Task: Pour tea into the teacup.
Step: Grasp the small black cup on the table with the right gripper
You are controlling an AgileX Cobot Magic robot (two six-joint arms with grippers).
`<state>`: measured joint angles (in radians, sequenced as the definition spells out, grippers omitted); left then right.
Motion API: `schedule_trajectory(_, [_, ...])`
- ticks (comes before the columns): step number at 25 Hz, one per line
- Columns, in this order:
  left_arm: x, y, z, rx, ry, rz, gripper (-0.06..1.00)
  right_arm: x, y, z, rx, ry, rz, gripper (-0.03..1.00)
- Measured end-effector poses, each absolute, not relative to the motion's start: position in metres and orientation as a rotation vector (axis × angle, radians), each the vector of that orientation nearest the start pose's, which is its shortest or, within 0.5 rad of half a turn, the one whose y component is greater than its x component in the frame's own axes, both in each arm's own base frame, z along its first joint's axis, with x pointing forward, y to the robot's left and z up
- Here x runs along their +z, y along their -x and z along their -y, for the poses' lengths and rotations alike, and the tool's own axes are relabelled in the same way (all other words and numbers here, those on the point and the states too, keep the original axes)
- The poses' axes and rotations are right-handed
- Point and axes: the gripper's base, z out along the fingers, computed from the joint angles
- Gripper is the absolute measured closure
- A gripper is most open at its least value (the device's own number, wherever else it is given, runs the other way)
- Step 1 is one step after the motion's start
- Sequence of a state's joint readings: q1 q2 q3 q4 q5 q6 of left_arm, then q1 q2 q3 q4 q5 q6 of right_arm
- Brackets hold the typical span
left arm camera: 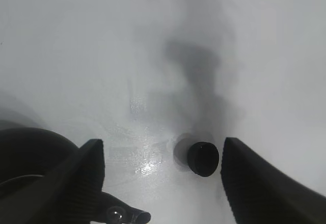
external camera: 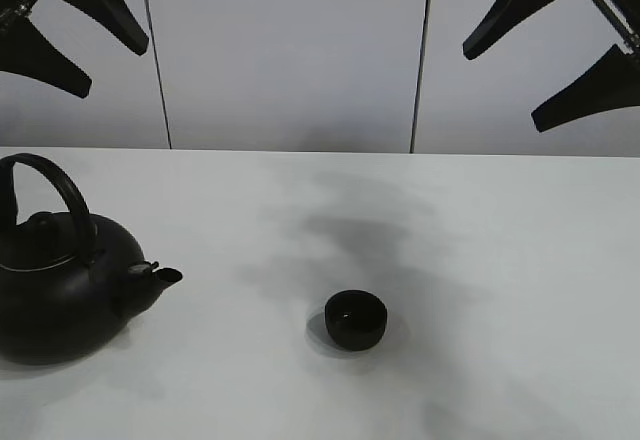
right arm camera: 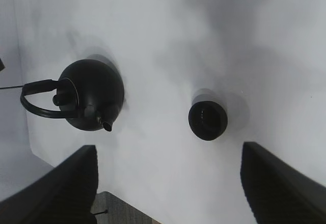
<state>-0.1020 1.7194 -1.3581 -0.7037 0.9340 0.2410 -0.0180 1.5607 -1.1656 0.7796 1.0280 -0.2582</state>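
A white table (external camera: 520, 260) meets a pale panelled wall (external camera: 290, 50) split by two dark vertical seams (external camera: 421, 55).

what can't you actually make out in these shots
Contents of the large round black teapot: lid on in every view.
Inside of the small matte black teacup: too dark in all views to tell whether empty.
Teapot, left wrist view: mostly behind a left gripper finger and cut by the frame edge.
Right gripper, exterior high view: only fingers show, rest cut off by the frame edge.
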Motion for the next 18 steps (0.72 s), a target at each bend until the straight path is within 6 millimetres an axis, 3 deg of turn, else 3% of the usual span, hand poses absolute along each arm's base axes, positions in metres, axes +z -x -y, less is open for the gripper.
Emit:
schedule_trajectory(13, [0.282,-0.358,0.084,-0.835,-0.023,-2.629,0.47,0.284,-0.31,-0.05,0.944,-0.124,-2.672,0.43])
schedule_trajectory(18, [0.282,-0.358,0.084,-0.835,-0.023,-2.629,0.47,0.308,-0.309,-0.053,0.995,-0.008,-2.688,0.43])
